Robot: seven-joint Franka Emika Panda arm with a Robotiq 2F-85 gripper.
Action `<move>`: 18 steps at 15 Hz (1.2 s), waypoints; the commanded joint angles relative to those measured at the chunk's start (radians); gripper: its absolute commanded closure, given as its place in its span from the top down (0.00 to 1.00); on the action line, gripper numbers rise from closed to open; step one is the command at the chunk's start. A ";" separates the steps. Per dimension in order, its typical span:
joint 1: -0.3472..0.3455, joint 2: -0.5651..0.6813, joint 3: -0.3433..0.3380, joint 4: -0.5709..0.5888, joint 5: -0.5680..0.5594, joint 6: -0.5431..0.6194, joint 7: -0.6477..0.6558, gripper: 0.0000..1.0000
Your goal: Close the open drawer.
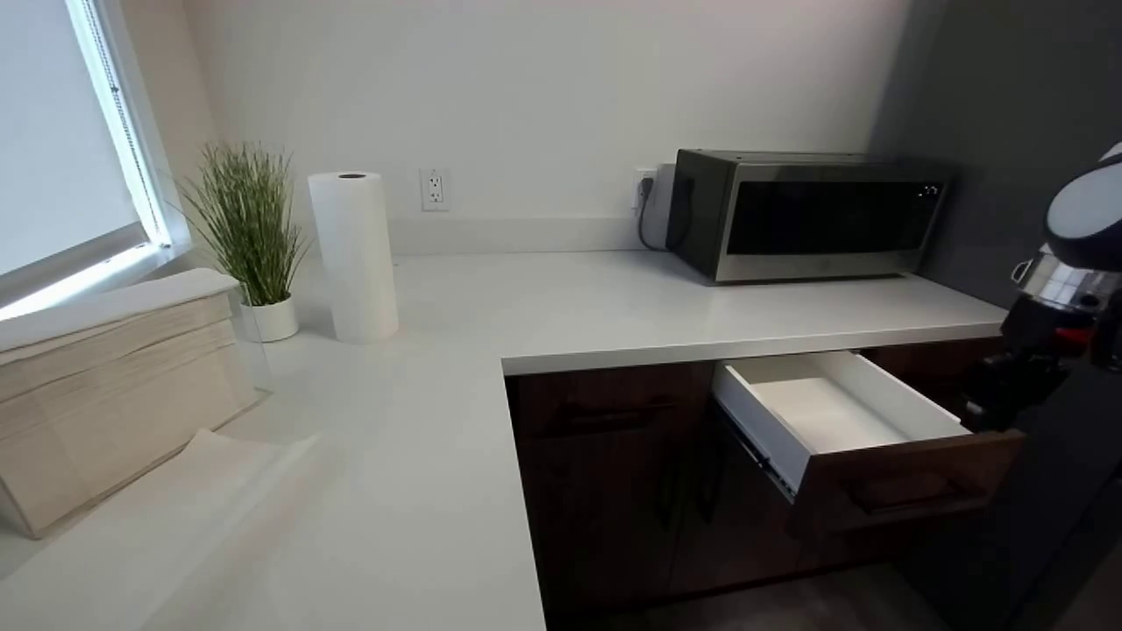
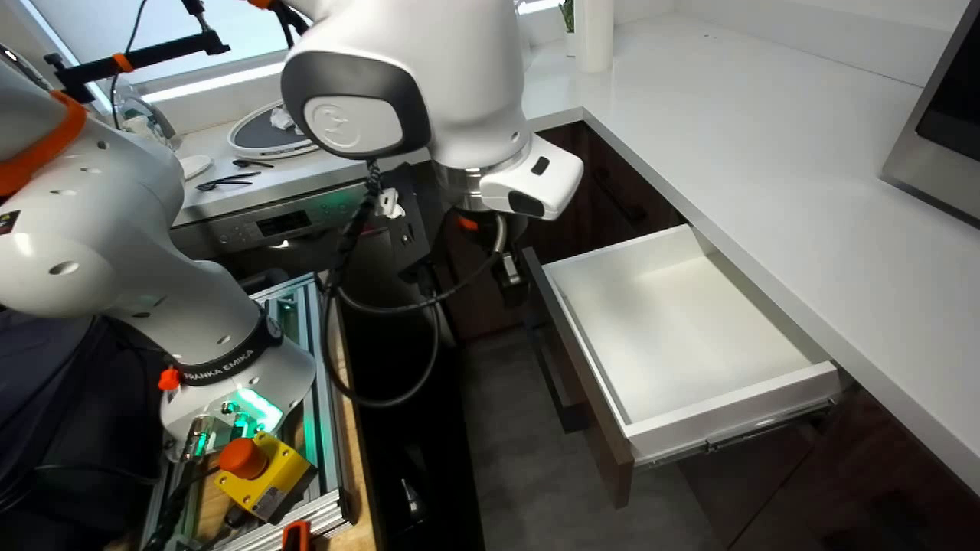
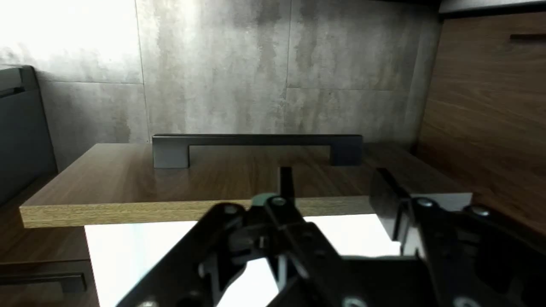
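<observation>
The drawer stands pulled out from under the counter. Its dark brown front panel (image 1: 912,482) and white box show in both exterior views, with the panel also here (image 2: 586,375). In the wrist view the panel (image 3: 239,183) lies across the middle, with its dark bar handle (image 3: 256,140) beyond the fingers. My gripper (image 3: 335,183) is open, with nothing between its fingers. In an exterior view it (image 1: 977,412) is by the end of the panel near the dark side wall. It also shows at the panel's far end (image 2: 514,287). I cannot tell whether it touches the panel.
The white counter (image 2: 773,138) overhangs the drawer box. A microwave (image 1: 815,215) stands on it. Closed brown cabinet fronts (image 1: 605,491) are beside and below the drawer. A dark wall (image 1: 973,158) rises close to the arm. A cable (image 2: 429,306) hangs from the wrist.
</observation>
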 commanded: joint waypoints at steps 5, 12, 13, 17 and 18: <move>-0.011 0.299 0.093 0.078 0.124 0.215 -0.030 0.00; -0.073 0.428 0.181 0.159 0.177 0.236 -0.008 0.00; -0.082 0.440 0.189 0.168 0.176 0.231 -0.008 0.00; -0.101 0.487 0.206 0.171 0.128 0.392 -0.007 0.00; -0.107 0.496 0.214 0.167 0.120 0.454 -0.016 0.00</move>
